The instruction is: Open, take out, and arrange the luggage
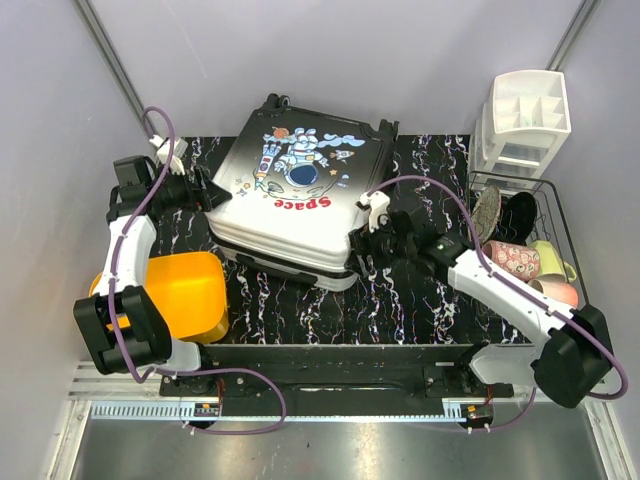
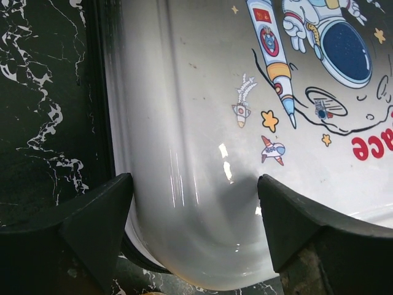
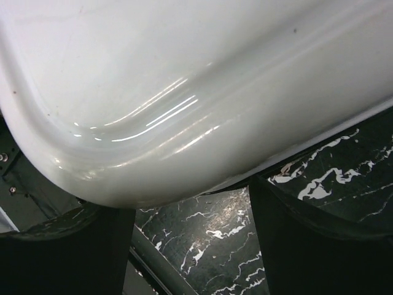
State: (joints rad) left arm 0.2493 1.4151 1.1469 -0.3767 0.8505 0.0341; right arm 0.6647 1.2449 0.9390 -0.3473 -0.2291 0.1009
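Observation:
The luggage lies flat on the black marbled mat, its white astronaut panel with the red "Space" facing up, and it looks closed. My left gripper is at its left corner. In the left wrist view the rounded white corner sits between the widely spread fingers of the left gripper. My right gripper is at the luggage's near right corner. In the right wrist view that white corner hangs over the tips of the right gripper, which is open with only mat between its fingers.
A yellow-orange bin stands near the left arm's base. A white compartmented organizer stands at the back right. In front of it a wire basket holds cups and other items. Grey walls close off the back and sides.

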